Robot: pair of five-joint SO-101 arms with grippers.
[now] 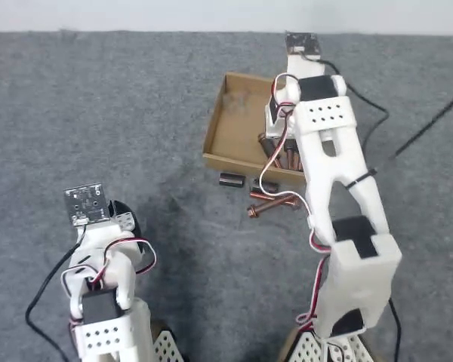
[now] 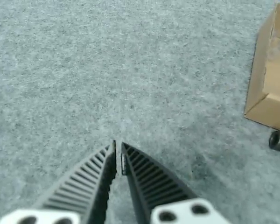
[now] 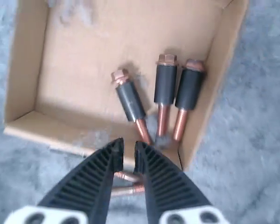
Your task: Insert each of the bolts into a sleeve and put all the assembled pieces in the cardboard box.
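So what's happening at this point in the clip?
The right gripper hovers over the near wall of the brown cardboard box, holding nothing; three copper bolts in black sleeves lie inside. Two bare copper bolts and loose black sleeves wait on the grey carpet. The left gripper rests shut, aside.

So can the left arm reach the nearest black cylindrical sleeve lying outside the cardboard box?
Probably yes: only bare grey carpet lies between the left gripper and that black cylindrical sleeve, and the right arm hangs over the cardboard box, off that path.
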